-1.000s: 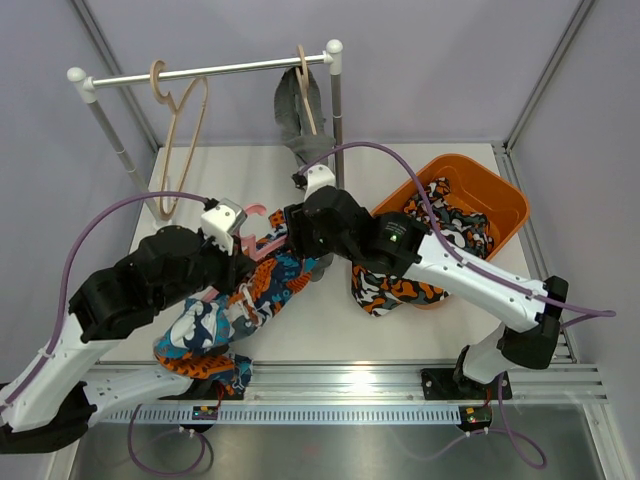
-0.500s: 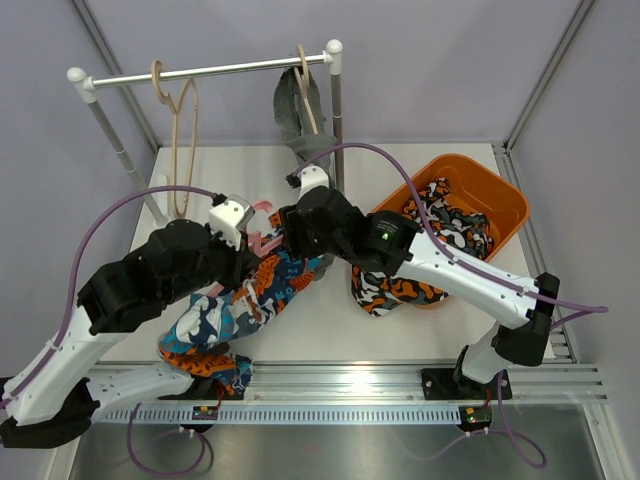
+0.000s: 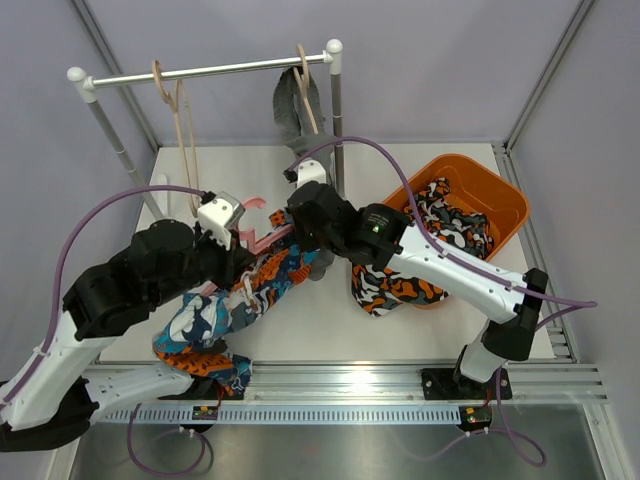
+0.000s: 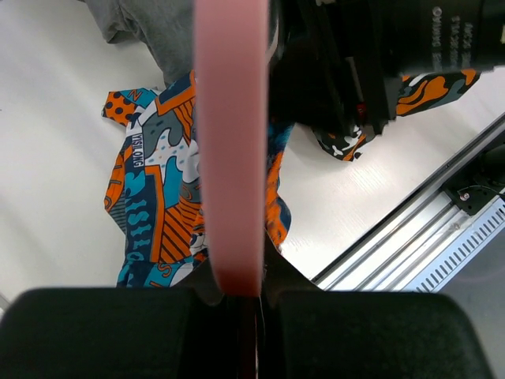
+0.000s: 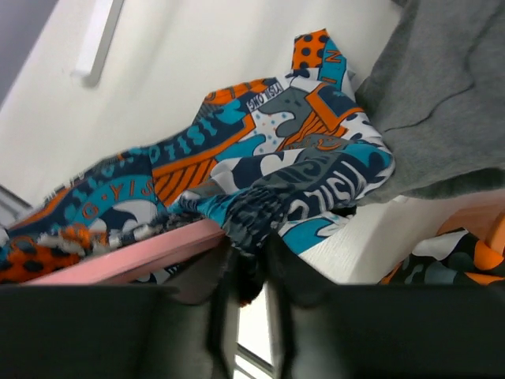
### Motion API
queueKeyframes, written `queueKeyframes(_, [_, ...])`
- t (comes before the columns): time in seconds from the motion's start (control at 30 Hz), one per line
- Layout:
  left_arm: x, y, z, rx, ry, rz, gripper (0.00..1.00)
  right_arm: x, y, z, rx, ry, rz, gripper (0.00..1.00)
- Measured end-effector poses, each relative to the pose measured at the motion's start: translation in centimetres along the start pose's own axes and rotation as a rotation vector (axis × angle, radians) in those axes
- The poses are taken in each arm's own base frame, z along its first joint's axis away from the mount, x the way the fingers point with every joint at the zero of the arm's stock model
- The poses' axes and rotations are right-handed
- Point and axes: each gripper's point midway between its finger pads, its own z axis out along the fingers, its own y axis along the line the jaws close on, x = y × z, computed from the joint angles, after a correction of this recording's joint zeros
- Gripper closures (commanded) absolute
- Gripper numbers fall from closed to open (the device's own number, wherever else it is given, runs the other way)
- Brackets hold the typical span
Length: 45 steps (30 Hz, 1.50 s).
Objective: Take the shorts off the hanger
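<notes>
At the near edge of the white table, two robot arms reach inward from their bases toward the middle. In front of the left arm lie the blue, orange and white patterned shorts, spread in a crumpled heap on the table. Their upper end rises to a pink hanger held off the surface.

The left gripper has its fingers pressed together on the bar of the pink hanger, seen close up in the left wrist view. The right gripper, reaching across from the right, has its fingers pinched on a gathered fold of the patterned shorts, just beside the pink bar.

To the right, the orange, black, white and grey camouflage shorts hang over the near rim of an orange bin. Part of them rests on the table and part lies inside the bin.

At the far edge stands a clothes rail. The plain dark grey shorts hang from a wooden hanger at its right end. Their lower part drops down close beside the right gripper. An empty wooden hanger hangs near the rail's left end.
</notes>
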Motion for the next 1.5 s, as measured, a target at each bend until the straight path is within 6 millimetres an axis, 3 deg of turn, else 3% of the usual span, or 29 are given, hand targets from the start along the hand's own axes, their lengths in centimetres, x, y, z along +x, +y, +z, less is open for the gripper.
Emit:
queueKeyframes(0.07, [-0.1,0.0,-0.4,0.002,-0.011,-0.002,1.0,-0.9,-0.6,0.1,0.021,-0.008,-0.001,1.0])
queueKeyframes(0.3, [-0.9,-0.1,-2.7,0.041,-0.084,-0.004,1.0,-4.5,-4.6,0.3,0.108,-0.052,0.044,1.0])
queueKeyframes(0.4, [-1.6,-0.1,-4.4,0.058,-0.131,-0.008,1.0,-5.0,-5.5,0.8,0.127,-0.055,0.055,1.0])
queueKeyframes(0.63, [-4.0,0.7,-9.0,0.068,-0.327,-0.056,1.0,-4.4,-4.4,1.8,0.074,-0.029,0.051,1.0])
queueKeyframes(0.77, [-5.6,1.3,-10.5,0.066,-0.499,-0.11,1.0,-3.4,-2.2,1.4,0.039,-0.025,0.036,1.0])
queueKeyframes(0.9, [-6.2,1.6,-9.4,0.044,-0.545,-0.137,1.0,-4.4,-2.4,0.3,0.075,-0.076,0.092,1.0])
queueKeyframes(1.0, [-8.2,2.0,-8.5,-0.003,-0.58,-0.155,1.0,-5.8,-3.0,-1.9,0.088,-0.125,0.101,1.0])
queueKeyframes(1.03, [-9.7,2.4,-7.9,-0.037,-0.618,-0.175,1.0,-5.6,-2.0,-3.2,0.053,-0.119,0.055,1.0])
queueKeyframes(1.13, [-13.7,2.4,-4.8,-0.102,-0.707,-0.197,1.0,-3.1,5.2,-7.9,-0.164,-0.075,-0.125,1.0])
queueKeyframes(1.2, [-14.8,2.0,-2.8,-0.108,-0.728,-0.195,1.0,-1.1,8.6,-10.1,-0.27,-0.04,-0.224,1.0])
queueKeyframes(1.27, [-15.4,1.7,-0.9,-0.117,-0.738,-0.19,1.0,0.2,10.1,-11.2,-0.312,-0.011,-0.299,1.0])
queueKeyframes(1.4, [-17.2,1.7,0.0,-0.137,-0.79,-0.199,1.0,1.2,9.6,-10.4,-0.264,0.027,-0.361,1.0])
queueKeyframes(1.5, [-18.6,2.3,-1.1,-0.172,-0.829,-0.212,1.0,0.2,7.3,-10.6,-0.156,0.006,-0.373,1.0])
